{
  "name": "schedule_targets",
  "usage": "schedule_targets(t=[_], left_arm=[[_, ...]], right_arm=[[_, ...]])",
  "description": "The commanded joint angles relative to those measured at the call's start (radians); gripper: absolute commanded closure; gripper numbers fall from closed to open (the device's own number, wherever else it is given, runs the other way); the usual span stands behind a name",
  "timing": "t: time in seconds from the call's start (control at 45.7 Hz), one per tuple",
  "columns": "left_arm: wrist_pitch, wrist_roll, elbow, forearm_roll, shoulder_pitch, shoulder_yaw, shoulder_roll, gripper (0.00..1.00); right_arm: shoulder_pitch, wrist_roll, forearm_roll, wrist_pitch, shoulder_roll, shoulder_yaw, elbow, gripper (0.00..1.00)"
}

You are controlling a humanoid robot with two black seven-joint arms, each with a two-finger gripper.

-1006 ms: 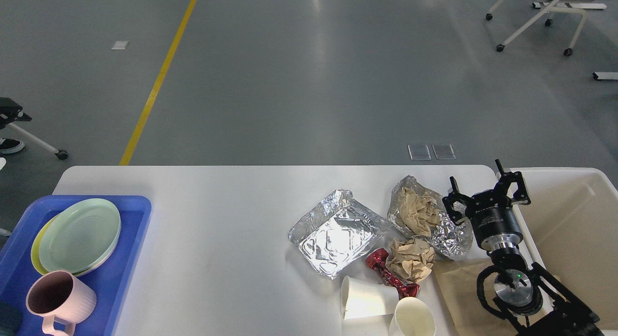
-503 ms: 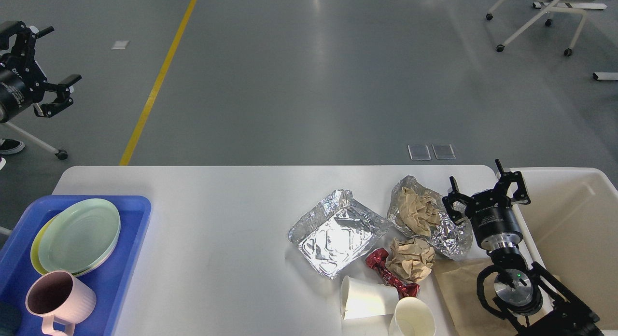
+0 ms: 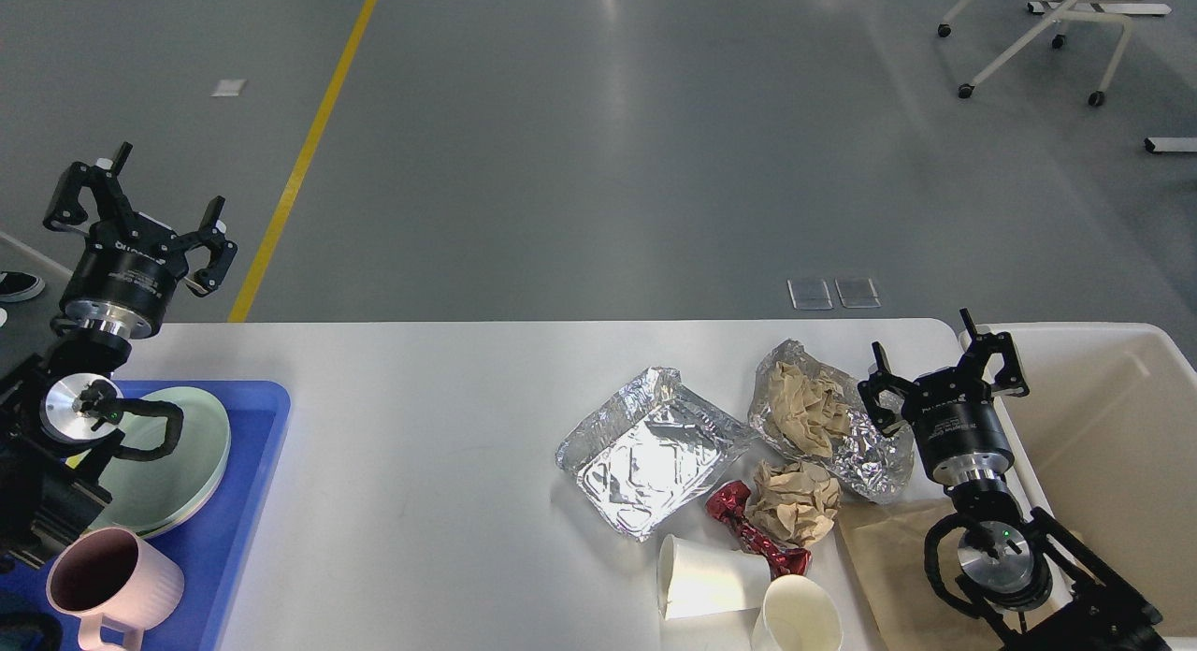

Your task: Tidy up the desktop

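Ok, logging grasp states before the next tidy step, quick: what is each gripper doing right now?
Left gripper: open, holding nothing, raised past the desktop's far left corner.
Right gripper: open, holding nothing, beside the foil tray of crumpled paper.

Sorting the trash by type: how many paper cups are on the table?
2, both near the front edge of the table: one cup lying on its side, and one standing cup right beside it, partly cut off by the frame.

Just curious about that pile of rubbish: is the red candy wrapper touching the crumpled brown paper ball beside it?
Touching. In the head view, the red candy wrapper runs right against the crumpled brown paper ball, whose edge overlaps it with no desktop showing between.
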Motion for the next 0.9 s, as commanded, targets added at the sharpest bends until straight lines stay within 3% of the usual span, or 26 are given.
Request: schedule_targets(t=[0.0, 0.109, 0.328, 0.503, 0.875], left_arm=[[0.089, 0.001, -0.165, 0.002, 0.116, -0.072, -0.004, 0.04], [0.123, 0.002, -0.262, 0.014, 0.203, -0.118, -0.004, 0.04], [0.122, 0.002, -0.307, 0.123, 0.325, -0.225, -0.044, 0.04], [0.123, 0.021, -0.31, 0.163, 0.34, -0.282, -0.081, 0.04], [0.12, 0.013, -0.307, 0.186, 0.316, -0.287, -0.08, 0.04]], right_arm=[[0.0, 0.0, 0.0, 0.0, 0.0, 0.0, 0.0, 0.0], [0.0, 0.0, 0.0, 0.001, 0.0, 0.0, 0.0, 0.0], [0.0, 0.0, 0.0, 0.0, 0.0, 0.0, 0.0, 0.0], [0.0, 0.0, 0.0, 0.001, 0.0, 0.0, 0.0, 0.0], [0.0, 0.0, 0.0, 0.0, 0.0, 0.0, 0.0, 0.0]])
